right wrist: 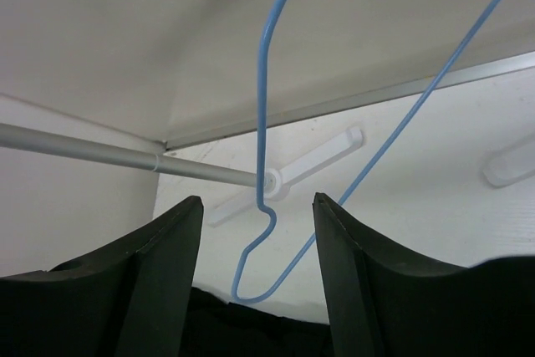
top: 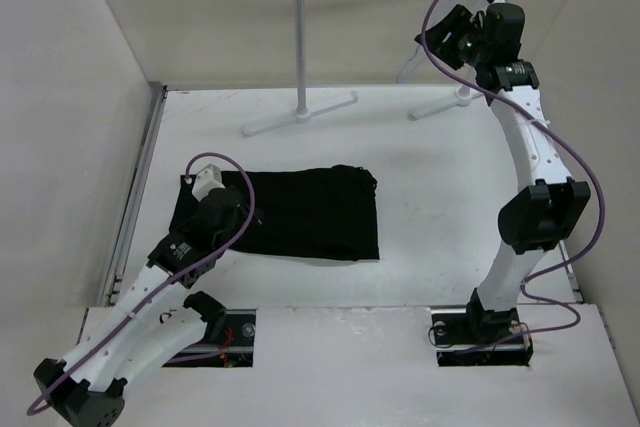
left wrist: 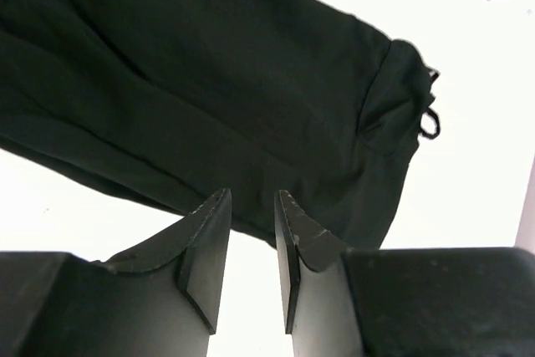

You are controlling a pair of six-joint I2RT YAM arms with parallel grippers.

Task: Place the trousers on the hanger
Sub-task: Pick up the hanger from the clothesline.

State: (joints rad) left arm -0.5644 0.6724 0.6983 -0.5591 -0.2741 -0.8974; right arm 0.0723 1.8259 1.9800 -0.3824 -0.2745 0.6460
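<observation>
White table (top: 450, 177) seen from above, two robot arms bolted at its near edge. Black trousers (top: 300, 212) folded into a flat rectangle on the left half of the table, drawstring waist toward the right. Left gripper (left wrist: 252, 204) low over the left end of the trousers, fingers (left wrist: 209, 240) parted by only a narrow slit, nothing caught between them. White garment rack (top: 301, 47) upright at the far side of the table. Right arm stretched up toward the far right end of the rack's rail. Right gripper (right wrist: 259, 200) spread wide and holding nothing, with the thin pale-blue wire of the hanger (right wrist: 262, 123) passing through the gap between the fingers and touching neither. Hanger well apart from the trousers.
</observation>
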